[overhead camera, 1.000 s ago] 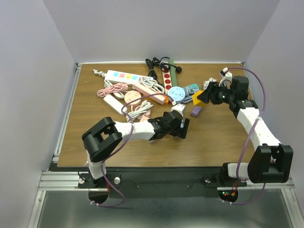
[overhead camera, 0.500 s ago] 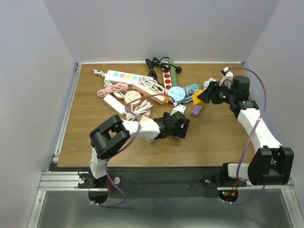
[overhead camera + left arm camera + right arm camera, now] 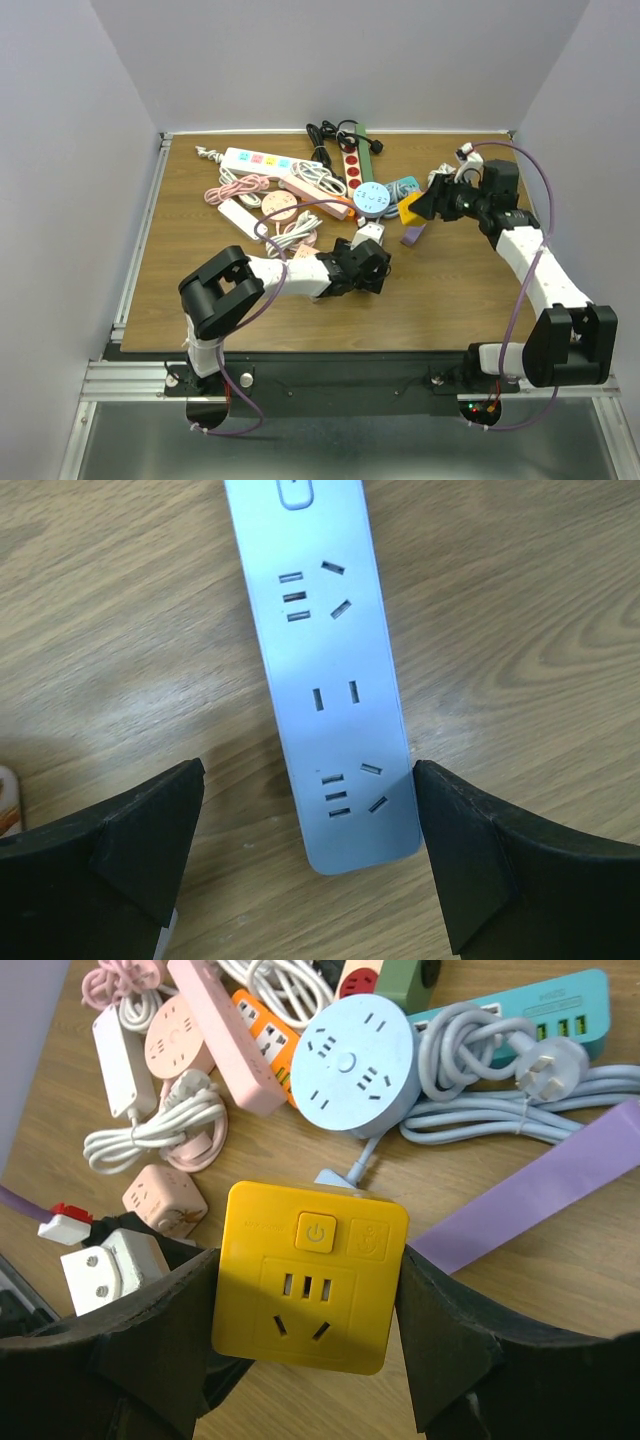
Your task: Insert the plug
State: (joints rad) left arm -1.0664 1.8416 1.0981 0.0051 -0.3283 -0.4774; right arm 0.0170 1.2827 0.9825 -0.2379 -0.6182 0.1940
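Observation:
My right gripper (image 3: 308,1260) is shut on a yellow cube socket (image 3: 310,1280), its socket face toward the camera, well above the wood table; in the top view the right gripper (image 3: 418,207) and the cube (image 3: 408,210) are at right centre. My left gripper (image 3: 309,770) is open and empty, one finger on each side of the near end of a pale lilac power strip (image 3: 335,700) lying flat on the table. In the top view the left gripper (image 3: 380,268) is over the near end of that strip (image 3: 412,236). A white three-pin plug (image 3: 545,1060) lies on a coiled pale blue cable.
A pile of sockets lies at the table's far middle: a round blue socket (image 3: 355,1065), a pink strip (image 3: 225,1035), an orange strip (image 3: 265,1040), a teal strip (image 3: 540,1005), a small pink cube (image 3: 165,1200), and white strips (image 3: 255,160) with coiled cords.
My right gripper has carried the yellow cube slightly left. My left arm has shifted a little, its gripper drawing slightly left over the lilac strip's end.

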